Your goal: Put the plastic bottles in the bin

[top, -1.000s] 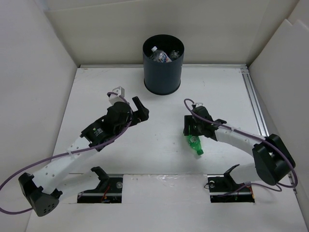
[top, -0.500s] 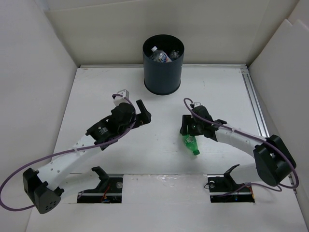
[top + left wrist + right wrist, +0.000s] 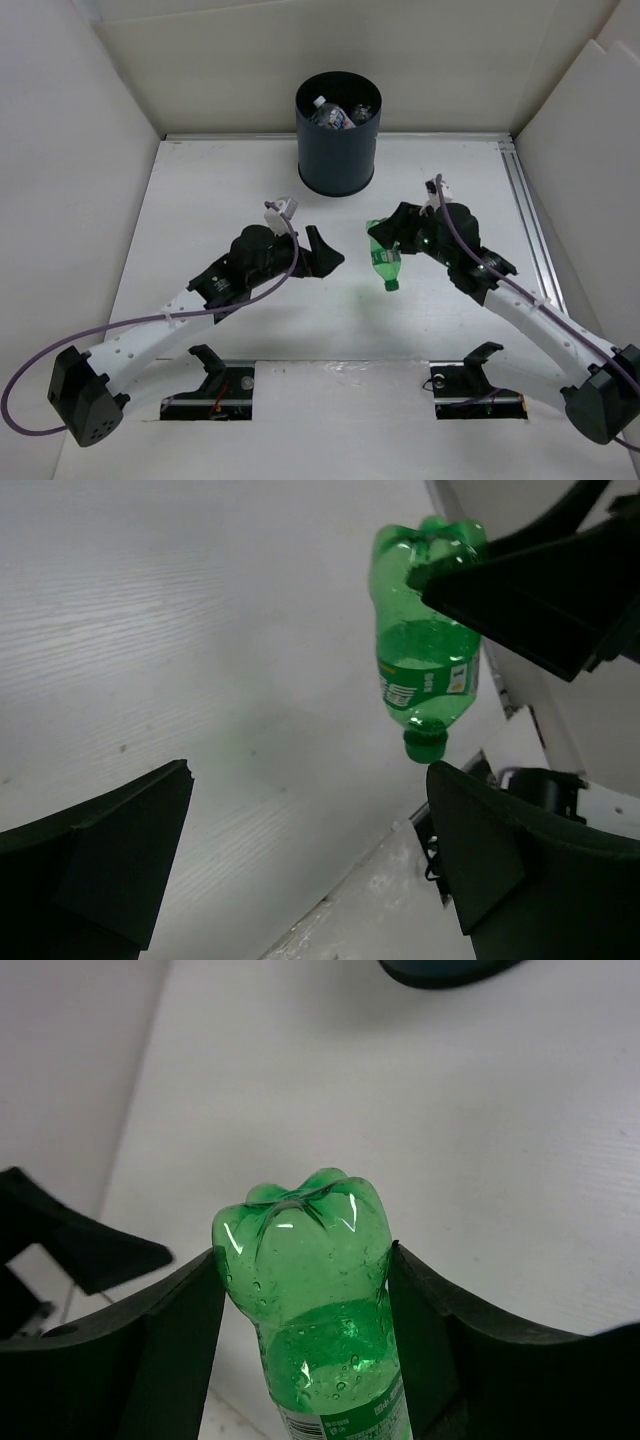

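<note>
From above, the bin (image 3: 338,150), bottles (image 3: 330,113) inside, stands at upper centre by the table's (image 3: 200,200) far edge. The right pincer (image 3: 381,236) clamps the green bottle (image 3: 385,265) by its base mid-frame, cap down, bare table between it and the bin. The left pincer (image 3: 325,255), just left, gapes, holding nothing. Left wrist: bottle hangs upper right. Right wrist: both fingers (image 3: 170,1340) press its base.

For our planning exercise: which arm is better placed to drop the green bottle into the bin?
Right: the right fingers clamp the green bottle; the left fingers stand open, holding nothing.
</note>
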Available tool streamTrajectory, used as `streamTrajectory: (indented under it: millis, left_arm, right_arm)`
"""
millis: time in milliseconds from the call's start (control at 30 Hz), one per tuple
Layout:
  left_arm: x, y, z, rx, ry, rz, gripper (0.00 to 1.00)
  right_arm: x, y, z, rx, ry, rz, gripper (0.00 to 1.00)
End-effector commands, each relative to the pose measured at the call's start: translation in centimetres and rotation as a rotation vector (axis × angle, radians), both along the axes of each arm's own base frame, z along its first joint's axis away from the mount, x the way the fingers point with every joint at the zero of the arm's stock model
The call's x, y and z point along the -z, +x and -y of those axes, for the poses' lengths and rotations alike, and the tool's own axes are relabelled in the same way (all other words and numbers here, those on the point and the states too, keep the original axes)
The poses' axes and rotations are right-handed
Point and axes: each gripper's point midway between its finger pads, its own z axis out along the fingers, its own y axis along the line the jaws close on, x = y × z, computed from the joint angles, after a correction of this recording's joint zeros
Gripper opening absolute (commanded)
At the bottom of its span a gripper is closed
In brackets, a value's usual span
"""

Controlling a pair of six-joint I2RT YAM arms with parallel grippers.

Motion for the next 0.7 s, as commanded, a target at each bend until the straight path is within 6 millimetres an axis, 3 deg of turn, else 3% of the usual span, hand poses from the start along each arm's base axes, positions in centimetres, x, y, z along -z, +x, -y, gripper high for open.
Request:
streamTrajectory:
  millis: [0, 100, 267, 367, 467, 500, 667]
  left_arm:
    - [-6.1, -2.3, 3.4, 0.269, -0.2, 0.233, 1.0]
    - [-7.5, -3.3, 4.4, 0.354, -0.228, 0.307, 1.0]
    - [-8.7, -4.9, 5.8, 0.466, -0.265, 0.37, 1.0]
    - [-8.8, -5.0, 6.4, 0.491, -0.279, 0.364, 1.0]
    - [-7.9, -4.9, 7.1, 0.519, -0.277, 0.335, 1.0]
    - [-7.6, -5.0, 7.3, 0.529, -0.274, 0.326, 1.0]
    - [-7.7, -4.0, 7.4, 0.477, -0.282, 0.323, 1.0]
  right_arm:
    - [-8.0, -0.1, -2.0, -0.076, 0.215, 0.156, 0.0]
    - [-11.6, -1.4, -3.4, -0.163, 0.315, 0.221, 0.0]
    - [-14.9, -3.5, -5.6, -0.27, 0.429, 0.282, 0.0]
    - [-15.8, -4.2, -6.2, -0.295, 0.477, 0.296, 0.0]
    - [-16.2, -4.9, -6.8, -0.322, 0.517, 0.327, 0.0]
    - [-17.2, -5.1, -6.8, -0.324, 0.553, 0.342, 0.0]
    - [-16.6, -5.8, -8.5, -0.402, 0.588, 0.309, 0.0]
